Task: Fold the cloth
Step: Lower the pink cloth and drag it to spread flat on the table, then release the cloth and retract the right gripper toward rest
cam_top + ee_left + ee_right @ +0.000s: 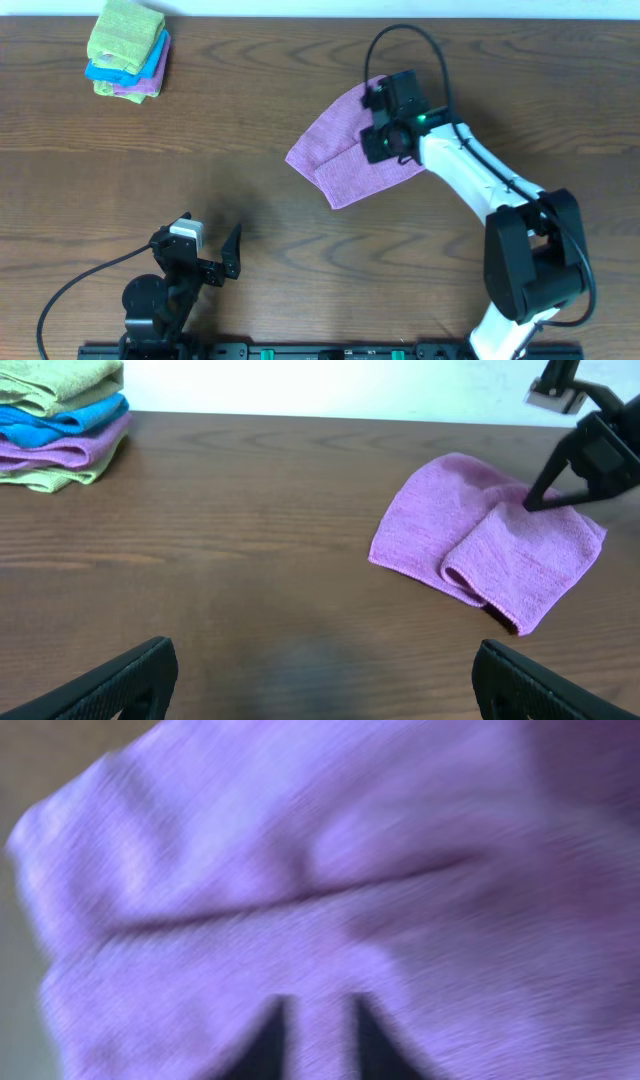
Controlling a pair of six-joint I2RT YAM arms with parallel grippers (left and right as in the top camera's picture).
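The lilac cloth (345, 155) lies on the table right of centre, partly folded, with one flap doubled over its near-right side (520, 565). My right gripper (385, 140) is moving above the cloth's right part, and its dark fingers (548, 490) are clear of the fabric. In the right wrist view the cloth (300, 850) fills the frame, and the gripper (315, 1005) is nearly shut, with no cloth between the two fingertips. My left gripper (212, 250) sits at the near left, away from the cloth. It stands open (320, 660) over bare wood with nothing between its fingers.
A stack of folded green, blue and purple cloths (127, 50) rests at the far left corner (60, 420). The brown wooden table (250, 110) ends at a white wall along the far edge. A black cable loops above the right arm (405, 45).
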